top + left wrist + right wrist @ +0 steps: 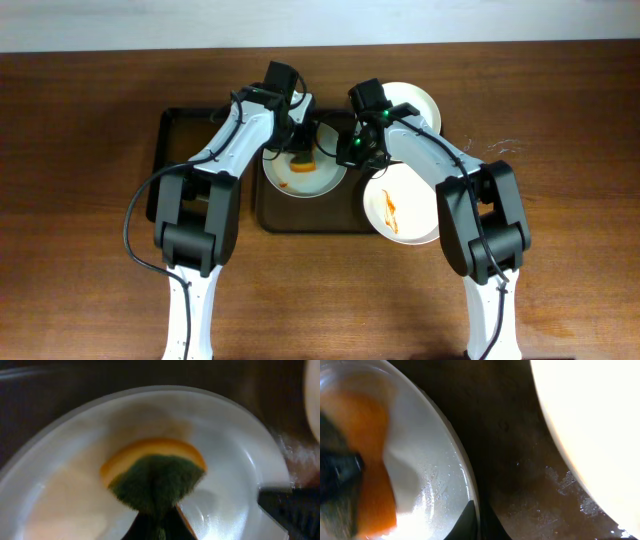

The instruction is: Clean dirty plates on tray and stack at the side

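Dark brown rectangular tray (pixel 300 216) holds a round white sauce-smeared plate (pixel 322 182) toward its 9 o'clock side, whose 3 o'clock rim the right gripper (pixel 351 152) appears to pinch to steady it while the left gripper (pixel 299 149), closed on a green-and-yellow sponge (pixel 155 485), presses near its middle to scrub

The tray (pixel 268 218) sits mid-way along the tabletop (pixel 560 290), a smaller tray (pixel 168 135) beside its left side. One plate (pixel 288 182) lies in the tray, a sponge (pixel 303 160) on it. A second plate (pixel 405 212) lies at its right rim, a third plate (pixel 420 100) behind that.
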Controlling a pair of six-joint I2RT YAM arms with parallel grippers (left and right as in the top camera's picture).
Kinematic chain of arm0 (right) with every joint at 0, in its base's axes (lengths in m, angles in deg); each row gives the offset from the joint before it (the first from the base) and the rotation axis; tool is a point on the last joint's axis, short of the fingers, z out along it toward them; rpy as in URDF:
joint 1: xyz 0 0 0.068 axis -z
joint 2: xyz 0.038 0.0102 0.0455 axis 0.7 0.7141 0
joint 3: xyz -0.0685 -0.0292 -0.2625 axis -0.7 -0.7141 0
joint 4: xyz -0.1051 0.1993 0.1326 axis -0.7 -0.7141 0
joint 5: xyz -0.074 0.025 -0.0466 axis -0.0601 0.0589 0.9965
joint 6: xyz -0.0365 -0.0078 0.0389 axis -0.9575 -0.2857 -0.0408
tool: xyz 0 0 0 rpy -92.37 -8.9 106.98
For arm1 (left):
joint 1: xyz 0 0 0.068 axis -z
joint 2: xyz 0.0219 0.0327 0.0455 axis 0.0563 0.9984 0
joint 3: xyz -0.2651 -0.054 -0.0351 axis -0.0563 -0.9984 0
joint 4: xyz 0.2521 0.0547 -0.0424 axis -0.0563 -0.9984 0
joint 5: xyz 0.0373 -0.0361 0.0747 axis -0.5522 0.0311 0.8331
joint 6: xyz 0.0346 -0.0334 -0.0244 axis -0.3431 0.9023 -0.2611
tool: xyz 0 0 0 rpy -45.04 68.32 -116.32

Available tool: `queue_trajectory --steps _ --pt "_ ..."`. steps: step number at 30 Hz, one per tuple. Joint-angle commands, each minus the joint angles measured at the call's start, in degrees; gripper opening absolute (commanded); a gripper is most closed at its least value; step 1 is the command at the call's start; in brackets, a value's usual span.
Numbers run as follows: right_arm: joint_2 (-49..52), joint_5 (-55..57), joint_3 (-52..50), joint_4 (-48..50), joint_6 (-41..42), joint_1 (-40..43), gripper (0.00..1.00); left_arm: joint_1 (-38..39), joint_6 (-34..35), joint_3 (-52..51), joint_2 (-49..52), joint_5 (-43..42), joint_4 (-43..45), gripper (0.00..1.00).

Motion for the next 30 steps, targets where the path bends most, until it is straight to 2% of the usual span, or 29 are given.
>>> queue_trajectory --steps 1,2,4,7,10,13,14,15,16,19,20,21,22,24,28,30 --pt "0.94 0.98 0.31 -0.04 0.46 0.17 0.04 0.15 15.28 0.07 0.59 22.73 2.6 0.0" --pt "0.94 0.98 0.31 -0.02 0.46 0.17 0.04 0.15 16.74 0.09 0.57 25.66 2.34 0.0" --pt "0.94 0.96 0.31 0.11 0.46 0.17 0.04 0.15 16.85 1.75 0.26 24.74 -1.16 0.0" --pt "0.94 0.96 0.31 0.04 0.44 0.17 0.04 0.09 14.08 13.75 -0.52 16.92 -17.73 0.0" --pt "0.94 0.98 0.31 0.02 0.39 0.17 0.04 -0.22 9.4 26.43 -0.52 15.61 -31.01 0.0" --pt "1.36 1.42 0.31 0.2 0.24 0.07 0.05 -2.54 7.06 32.96 -0.52 15.69 -37.27 0.0" --pt "1.95 1.38 0.31 0.57 0.26 0.07 0.06 -3.96 6.62 33.59 -0.52 15.67 -37.7 0.0" --pt "2.75 1.36 0.31 0.83 0.28 0.07 0.13 -6.51 6.21 33.57 -0.48 15.69 -37.57 0.0" --pt "2.91 1.38 0.31 0.74 0.26 0.07 0.16 -8.59 6.21 33.38 -0.37 15.69 -37.38 0.0" --pt "3.37 1.46 0.31 1.27 0.31 -0.39 0.18 -13.73 6.21 33.35 -0.37 15.65 -36.92 0.0" --pt "3.72 1.44 0.31 1.25 0.5 -0.72 0.17 -14.8 6.21 33.35 -0.37 15.67 -36.68 0.0" --pt "3.85 1.46 0.31 1.2 0.48 -1.09 0.07 -15.41 6.21 33.35 -0.37 15.67 -36.48 0.0" --pt "3.82 1.38 0.33 1.22 0.48 -1.27 0.04 -16.74 6.21 33.35 -0.37 15.56 -36.09 0.0" --pt "2.99 0.94 0.35 1.01 0.46 -1.36 0.04 -17.86 6.21 33.38 -0.37 13.84 -36.04 0.0" --pt "-4.13 2.34 0.48 -1.25 0.24 -1.36 0.04 -19.45 4.31 33.35 -0.37 13.09 -35.98 0.0" --pt "-9.42 6.16 0.48 -2.58 0.26 -1.46 0.04 -21.33 4.09 33.38 -0.37 9.92 -35.36 0.0"
